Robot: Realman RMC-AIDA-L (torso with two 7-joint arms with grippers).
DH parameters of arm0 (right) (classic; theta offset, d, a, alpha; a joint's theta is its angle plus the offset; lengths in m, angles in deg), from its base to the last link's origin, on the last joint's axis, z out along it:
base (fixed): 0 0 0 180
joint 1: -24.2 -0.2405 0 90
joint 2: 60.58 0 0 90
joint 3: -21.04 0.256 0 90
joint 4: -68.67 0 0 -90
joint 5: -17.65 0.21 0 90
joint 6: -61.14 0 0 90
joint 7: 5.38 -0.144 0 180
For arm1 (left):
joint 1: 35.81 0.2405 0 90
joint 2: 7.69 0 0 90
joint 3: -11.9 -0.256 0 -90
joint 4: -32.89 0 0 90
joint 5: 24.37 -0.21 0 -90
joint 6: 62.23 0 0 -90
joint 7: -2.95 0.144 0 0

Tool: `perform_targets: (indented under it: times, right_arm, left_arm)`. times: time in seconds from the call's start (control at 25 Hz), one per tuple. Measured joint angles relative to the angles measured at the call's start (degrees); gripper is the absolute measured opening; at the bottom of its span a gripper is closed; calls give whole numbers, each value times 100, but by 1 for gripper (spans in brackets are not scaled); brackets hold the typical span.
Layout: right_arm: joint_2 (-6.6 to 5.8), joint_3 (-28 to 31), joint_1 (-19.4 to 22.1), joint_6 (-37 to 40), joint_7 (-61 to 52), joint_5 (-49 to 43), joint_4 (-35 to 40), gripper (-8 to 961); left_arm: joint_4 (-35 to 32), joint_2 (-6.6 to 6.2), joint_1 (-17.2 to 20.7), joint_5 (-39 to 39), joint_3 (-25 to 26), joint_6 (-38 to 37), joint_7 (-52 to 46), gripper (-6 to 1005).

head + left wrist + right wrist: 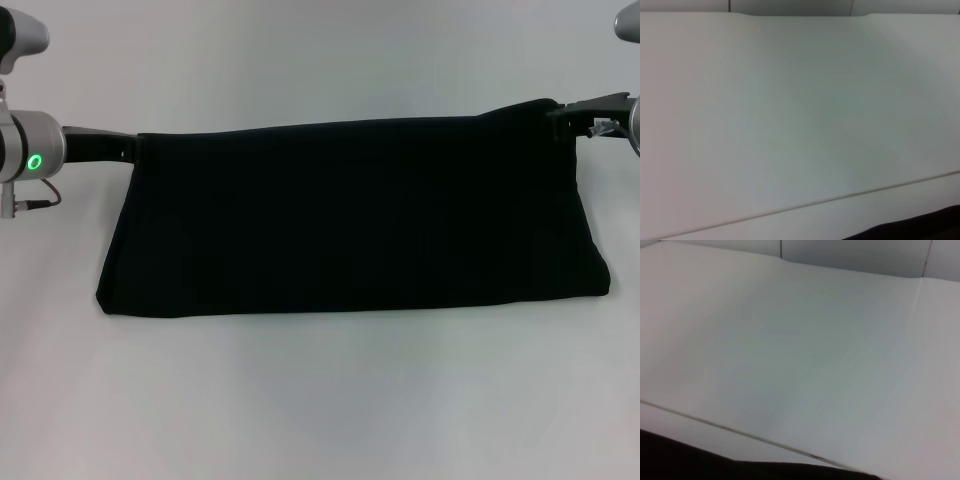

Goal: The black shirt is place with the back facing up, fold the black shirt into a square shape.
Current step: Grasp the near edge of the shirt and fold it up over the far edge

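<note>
White and bare, the surface [320,400] fills the foreground. Beyond it the large matte black fabric shirt [350,220] hangs as a wide folded band, its lower fold resting on the surface and its upper edge stretched taut. The left hand [130,147] grips the far upper left corner and the right hand [562,112] the far upper right corner, both clenched on fabric.
</note>
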Motion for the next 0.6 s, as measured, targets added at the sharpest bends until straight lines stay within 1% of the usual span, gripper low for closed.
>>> perform_targets:
  times: [0.2, 0.36, 0.4, 0.48, 0.6]
  right_arm:
    - [16, -48, 1, -21, 5, 0, -9, 56]
    - [85, -69, 5, -132, 5, -14, -14, 61]
    - [104, -198, 19, -144, -23, -22, -16, 65]
    - [115, -296, 33, -144, -45, -22, -9, 74]
    - [187, -432, 99, -192, -62, -16, 166, 88]
  left_arm:
    - [3, 25, -16, 0, 0, 11, 46, 5]
    - [3, 66, -39, -24, 0, 24, 43, 6]
    - [2, 76, -44, -34, 0, 28, 42, 6]
    - [-3, 126, -50, -39, 0, 136, 42, 6]
    - [-34, 212, -28, -39, 0, 412, 11, 65]
